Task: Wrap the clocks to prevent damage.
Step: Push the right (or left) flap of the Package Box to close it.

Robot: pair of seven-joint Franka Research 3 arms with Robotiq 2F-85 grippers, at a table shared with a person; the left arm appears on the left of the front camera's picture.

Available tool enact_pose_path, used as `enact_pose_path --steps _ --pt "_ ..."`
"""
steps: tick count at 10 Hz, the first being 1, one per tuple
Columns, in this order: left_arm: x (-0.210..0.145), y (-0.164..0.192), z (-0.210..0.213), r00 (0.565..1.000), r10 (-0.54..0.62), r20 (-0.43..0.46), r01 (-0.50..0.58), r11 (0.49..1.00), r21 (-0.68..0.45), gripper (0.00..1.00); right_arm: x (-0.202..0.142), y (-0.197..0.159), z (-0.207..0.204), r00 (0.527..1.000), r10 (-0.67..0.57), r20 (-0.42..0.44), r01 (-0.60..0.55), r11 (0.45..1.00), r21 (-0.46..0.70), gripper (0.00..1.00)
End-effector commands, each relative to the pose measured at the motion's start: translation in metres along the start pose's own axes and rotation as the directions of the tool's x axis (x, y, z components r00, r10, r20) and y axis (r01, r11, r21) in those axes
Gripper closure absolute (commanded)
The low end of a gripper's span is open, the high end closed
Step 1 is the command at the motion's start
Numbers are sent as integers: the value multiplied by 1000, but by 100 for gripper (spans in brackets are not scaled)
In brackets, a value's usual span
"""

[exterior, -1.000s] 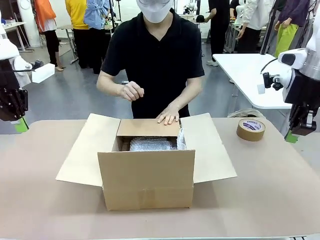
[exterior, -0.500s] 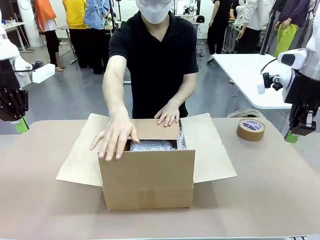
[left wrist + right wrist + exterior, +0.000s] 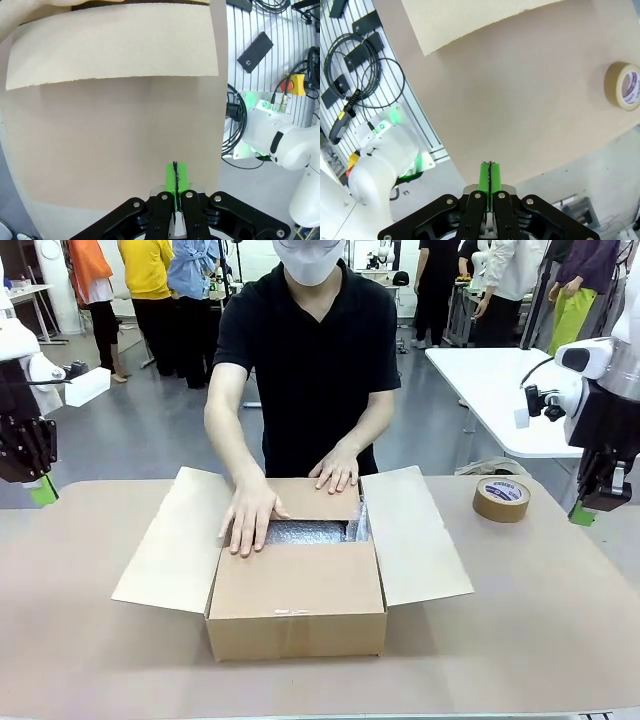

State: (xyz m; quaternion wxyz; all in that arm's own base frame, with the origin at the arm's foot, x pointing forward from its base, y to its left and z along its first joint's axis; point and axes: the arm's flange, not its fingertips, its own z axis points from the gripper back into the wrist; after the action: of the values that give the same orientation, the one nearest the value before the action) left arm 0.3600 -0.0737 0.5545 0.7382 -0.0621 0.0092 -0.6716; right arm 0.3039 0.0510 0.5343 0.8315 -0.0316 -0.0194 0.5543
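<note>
Front view: a cardboard box (image 3: 297,590) stands in the middle of the table (image 3: 530,620), its two side flaps spread out flat to either side. The person's nearer hand (image 3: 250,518) presses the near flap down over the top, while the person's farther hand (image 3: 336,471) lies flat on the far flap. Through the gap between those two flaps shows a bundle of bubble wrap (image 3: 305,532) lying inside the box – whether a clock is in it cannot be told. A roll of tape (image 3: 502,499) lies flat on the table to the right, well apart from the box. The left gripper (image 3: 42,490) hangs above the table's left edge and the right gripper (image 3: 582,513) above its right edge, both clear of the box.

Left wrist view: the left gripper (image 3: 175,181) has its green pads pressed tight together with nothing between them – below it is bare table, and farther off one spread flap of the box (image 3: 115,47).

Right wrist view: the right gripper (image 3: 490,176) is likewise clenched on nothing, above the table's edge. The roll of tape (image 3: 624,90) lies off to one side, and a box flap (image 3: 480,20) shows at the top.
</note>
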Motion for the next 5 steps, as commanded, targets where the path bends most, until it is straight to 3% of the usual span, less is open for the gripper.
enact_pose_path --steps 1,5 --pt "1 -1 1 1000 18 2 -18 1000 1 100 1 0 0 1000 -12 1 12 1000 -6 99" --pt "1 -1 1 1000 18 2 -18 1000 1 100 1 0 0 1000 -12 1 12 1000 -6 99"
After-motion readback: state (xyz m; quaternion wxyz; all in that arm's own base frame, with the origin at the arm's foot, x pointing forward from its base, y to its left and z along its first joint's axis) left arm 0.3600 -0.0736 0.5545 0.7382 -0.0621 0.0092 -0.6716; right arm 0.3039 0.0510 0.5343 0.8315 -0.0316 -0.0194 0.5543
